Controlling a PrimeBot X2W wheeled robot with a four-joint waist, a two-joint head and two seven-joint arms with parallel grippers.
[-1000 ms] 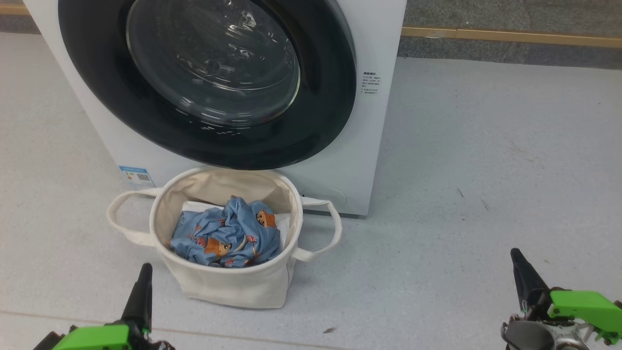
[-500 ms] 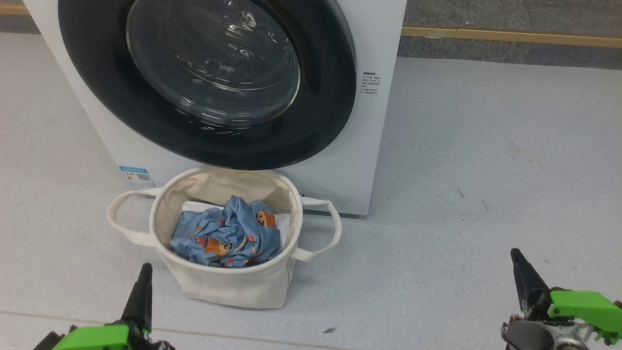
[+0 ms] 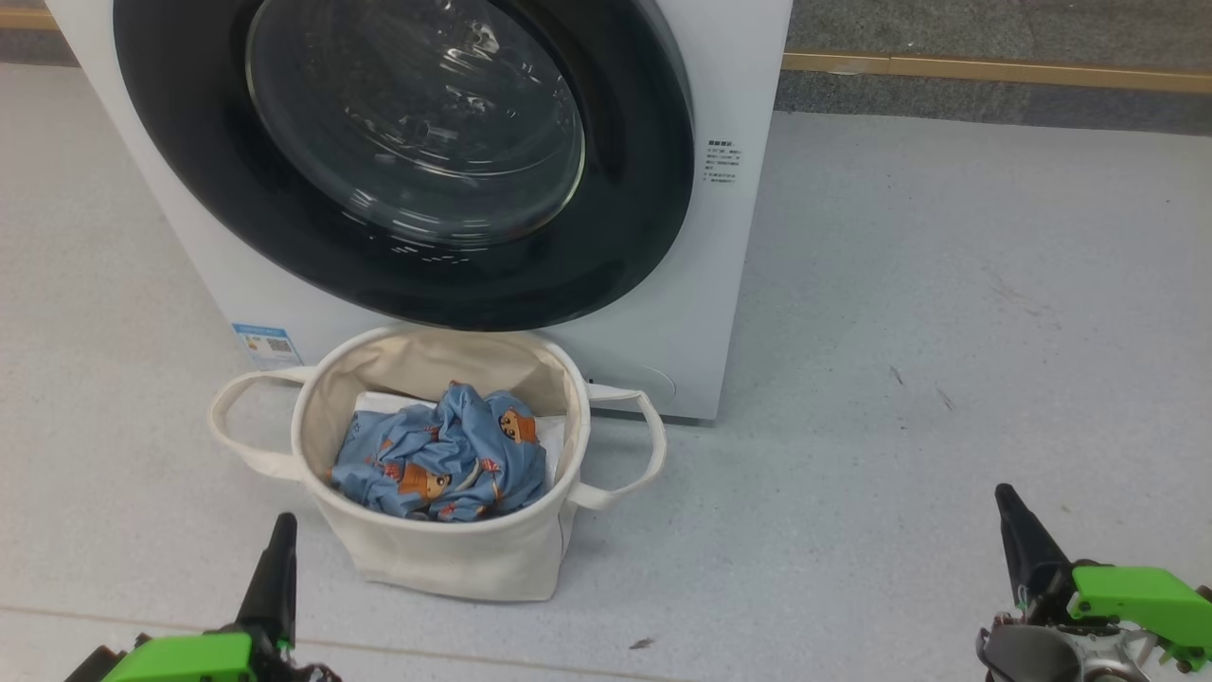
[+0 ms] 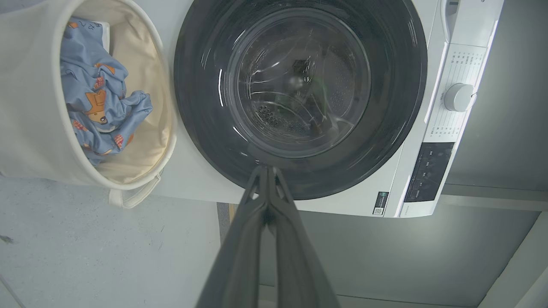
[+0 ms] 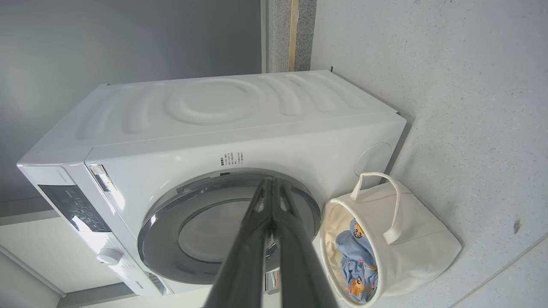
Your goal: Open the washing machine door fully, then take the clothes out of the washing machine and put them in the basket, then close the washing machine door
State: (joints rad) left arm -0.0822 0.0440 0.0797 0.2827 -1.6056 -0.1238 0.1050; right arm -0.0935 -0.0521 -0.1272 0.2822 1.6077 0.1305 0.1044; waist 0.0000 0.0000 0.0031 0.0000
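Nothing moves over the last second: the clothes (image 3: 440,464) lie in the basket (image 3: 454,559) before the washing machine (image 3: 729,284), the washing machine door (image 3: 407,161) looks shut though its latch is hard to judge, and the left gripper (image 3: 280,535) and right gripper (image 3: 1009,507) idle, jaws together and empty, so the task seems finished.

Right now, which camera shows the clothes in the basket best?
Head view: it looks down into the basket, so the clothes show nearly whole. Left wrist view catches them sideways, partly behind the basket wall. Right wrist view shows them small, mostly behind the rim.
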